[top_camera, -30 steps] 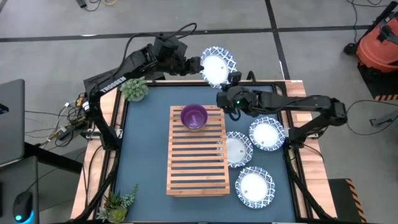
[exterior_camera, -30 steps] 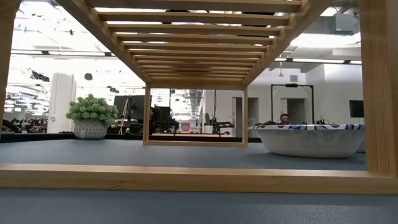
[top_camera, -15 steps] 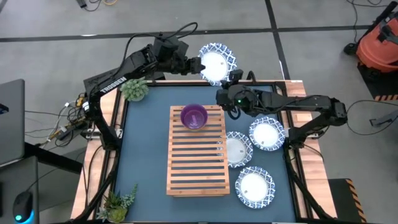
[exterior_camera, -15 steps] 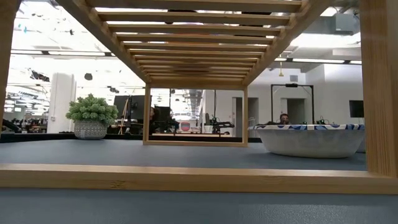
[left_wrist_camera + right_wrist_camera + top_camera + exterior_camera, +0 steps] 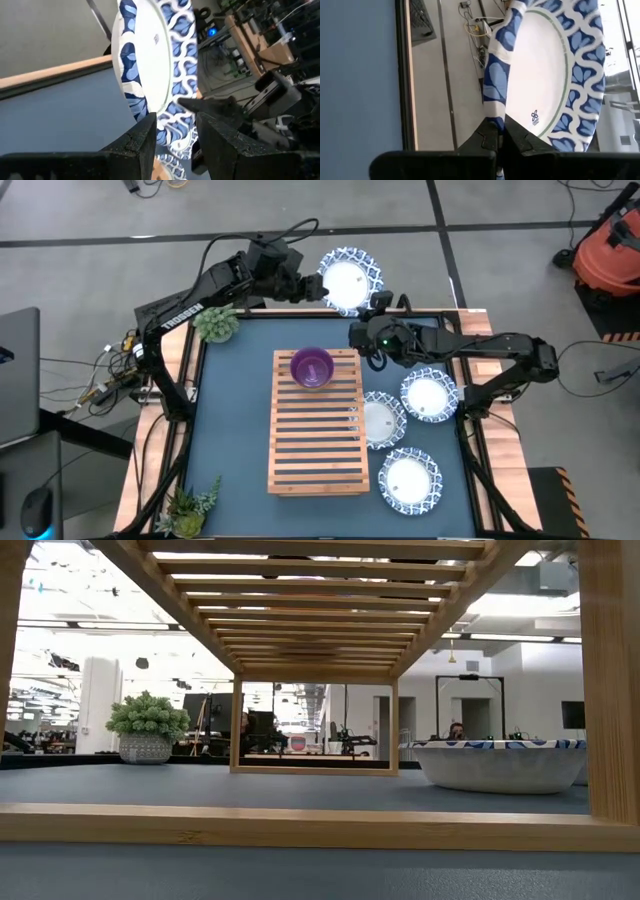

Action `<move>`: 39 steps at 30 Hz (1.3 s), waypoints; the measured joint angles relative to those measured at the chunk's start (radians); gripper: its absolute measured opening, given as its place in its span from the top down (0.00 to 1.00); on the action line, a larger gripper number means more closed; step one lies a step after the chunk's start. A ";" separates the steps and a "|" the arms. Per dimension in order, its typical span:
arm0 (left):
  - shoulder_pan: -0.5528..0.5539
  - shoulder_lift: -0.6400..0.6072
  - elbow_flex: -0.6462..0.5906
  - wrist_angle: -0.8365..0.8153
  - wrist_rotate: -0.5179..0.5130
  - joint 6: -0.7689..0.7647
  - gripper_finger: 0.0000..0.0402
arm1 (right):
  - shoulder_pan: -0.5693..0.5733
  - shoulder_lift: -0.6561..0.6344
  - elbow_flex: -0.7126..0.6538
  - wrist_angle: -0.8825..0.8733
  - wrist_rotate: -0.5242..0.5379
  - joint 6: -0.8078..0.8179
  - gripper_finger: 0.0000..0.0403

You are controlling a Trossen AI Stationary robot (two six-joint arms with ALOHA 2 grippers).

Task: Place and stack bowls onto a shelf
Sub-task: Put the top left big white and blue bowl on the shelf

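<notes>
I observe two matte-black jointed arms. The left arm (image 5: pixel 190 305) bears white "TROSSEN" lettering; the right arm (image 5: pixel 490 345) shows a green light, possibly an indicator. The fingers (image 5: pixel 137 142) are dark and textured.

A dark blue table (image 5: pixel 235 410) with wood edging stands on a grey floor (image 5: pixel 90 210). One potted plant (image 5: pixel 215 323) sits at its far left corner, another (image 5: pixel 190 505) at the near left corner. An orange vacuum (image 5: pixel 610 245) stands off to the right, a laptop (image 5: pixel 18 375) and a mouse (image 5: pixel 38 510) to the left. Cables (image 5: pixel 105 375) trail beside the table.
</notes>
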 joint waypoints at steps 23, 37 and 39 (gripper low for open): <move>-0.001 0.000 0.000 0.000 -0.040 0.007 0.68 | 0.003 0.000 0.000 0.000 0.037 0.001 0.94; 0.000 0.000 0.000 0.095 -0.072 0.033 0.68 | 0.051 0.000 0.000 0.059 0.009 0.001 0.94; -0.002 0.000 0.000 0.087 -0.072 0.033 0.68 | 0.055 0.000 0.000 0.071 0.009 0.000 0.94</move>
